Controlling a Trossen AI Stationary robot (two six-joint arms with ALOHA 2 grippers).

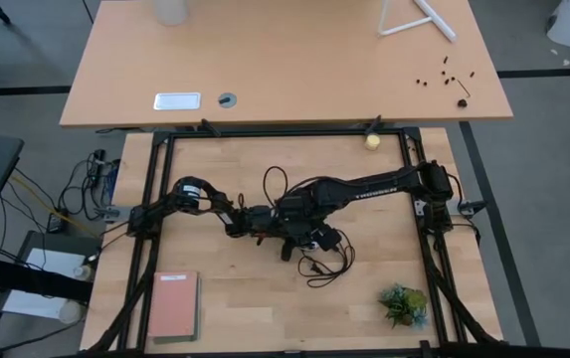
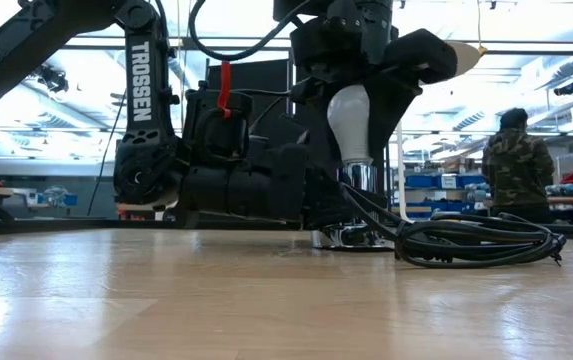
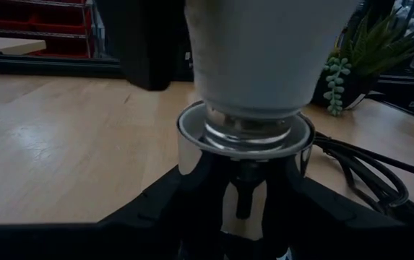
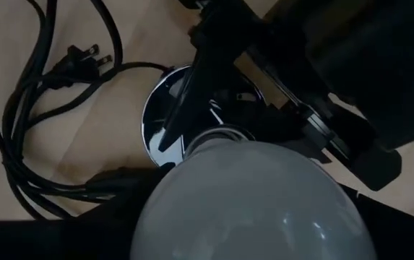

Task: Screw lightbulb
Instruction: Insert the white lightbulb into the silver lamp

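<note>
lightbulb [image 4: 246, 206] (top cut off) hides its base in socket [image 3: 244, 136].

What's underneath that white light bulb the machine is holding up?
Under the frosted white pear-shaped lightbulb sits a shiny round silver socket on the wooden table, with a coiled black cord beside it. The bulb's base enters the socket; its thread is hidden inside.

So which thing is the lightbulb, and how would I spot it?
Look at the middle of the wooden table, where both dark arms meet. The lightbulb stands upright there, base down in the shiny socket beside the black cord. It's the only white, pear-shaped thing.
</note>
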